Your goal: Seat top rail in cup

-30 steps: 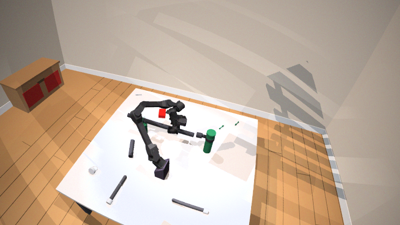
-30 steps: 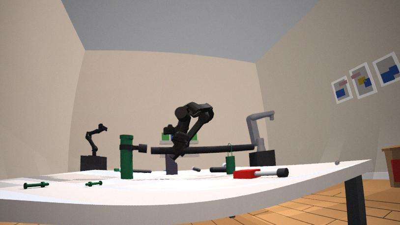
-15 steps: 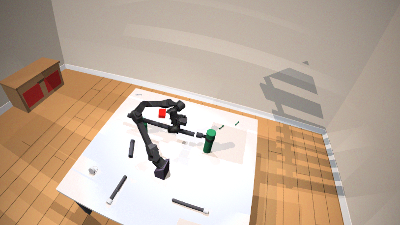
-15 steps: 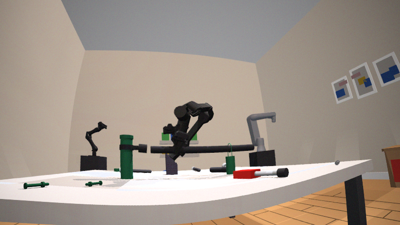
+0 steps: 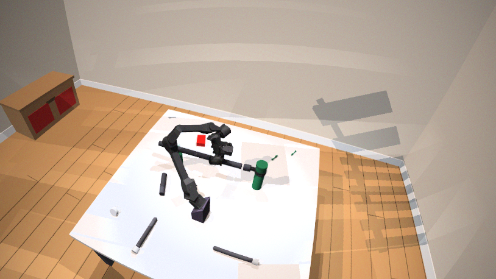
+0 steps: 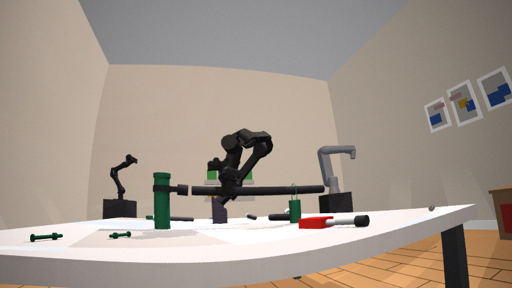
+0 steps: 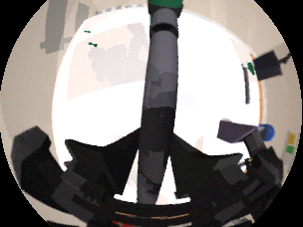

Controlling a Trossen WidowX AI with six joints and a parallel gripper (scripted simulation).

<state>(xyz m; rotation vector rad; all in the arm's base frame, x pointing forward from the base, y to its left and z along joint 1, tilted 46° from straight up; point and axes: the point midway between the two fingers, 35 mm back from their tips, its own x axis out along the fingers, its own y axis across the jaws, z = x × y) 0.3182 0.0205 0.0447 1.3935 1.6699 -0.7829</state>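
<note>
The dark grey rail (image 5: 234, 164) (image 6: 265, 190) (image 7: 161, 90) is nearly level, its far part through the thin green loop (image 6: 294, 184) above the short green post (image 6: 295, 211). My gripper (image 5: 216, 161) (image 6: 229, 191) (image 7: 154, 131) is shut on the rail, between the loop and the cut end. The cut end faces the dark end cup (image 5: 247, 167) (image 6: 182, 189), roughly in line with it; a narrow gap separates them. The cup sits on the black brace band (image 5: 259, 173) (image 6: 161, 188), high on the big green post (image 5: 257, 181) (image 6: 161, 211), just below its cap.
Two green bolts (image 5: 274, 158) (image 6: 46, 237) lie beyond the big post. A red block (image 5: 200, 140) (image 6: 314, 222) lies behind the rail in the top view. Loose dark tubes (image 5: 162, 183) (image 5: 146, 232) (image 5: 232, 253) and a white fitting (image 5: 114, 211) lie around the arm's base (image 5: 200, 211).
</note>
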